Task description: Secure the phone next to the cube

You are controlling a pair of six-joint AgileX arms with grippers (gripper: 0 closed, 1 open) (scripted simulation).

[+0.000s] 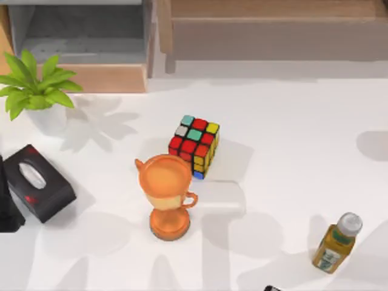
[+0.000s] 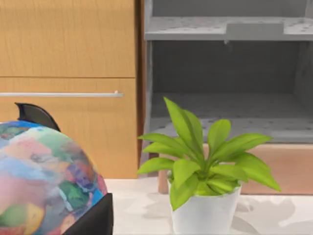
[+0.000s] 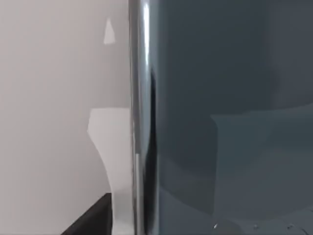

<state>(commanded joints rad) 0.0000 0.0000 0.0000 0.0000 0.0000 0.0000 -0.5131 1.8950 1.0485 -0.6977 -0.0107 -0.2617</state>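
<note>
Right wrist view: the phone (image 3: 230, 112) sits very close under the camera, its glossy grey-blue face and silver rim (image 3: 139, 117) running alongside the white table (image 3: 54, 98). A dark finger tip (image 3: 93, 218) shows at the rim's side; whether the right gripper is wide, narrow or clamped on the phone, I cannot tell.

From the top, a small dark sliver (image 1: 273, 288) shows at the near edge, right of centre; too little of it to say what it is. The cube (image 1: 194, 145) sits mid-table, well apart from that edge. Just beside the cube, on its near left, stands the orange trophy (image 1: 168, 195), upright, handles out to both sides. A juice bottle (image 1: 336, 242) stands near the right front, well away from the cube.

Far left: the black tissue box (image 1: 37, 183) lies at the table's left side, with a dark block of the left arm (image 1: 7, 206) beside it at the left edge. The plant (image 1: 37, 91) in a white pot stands at the back left, and the left wrist view looks at it too, past a multicoloured globe (image 2: 44, 181). The left gripper's opening I cannot tell
</note>
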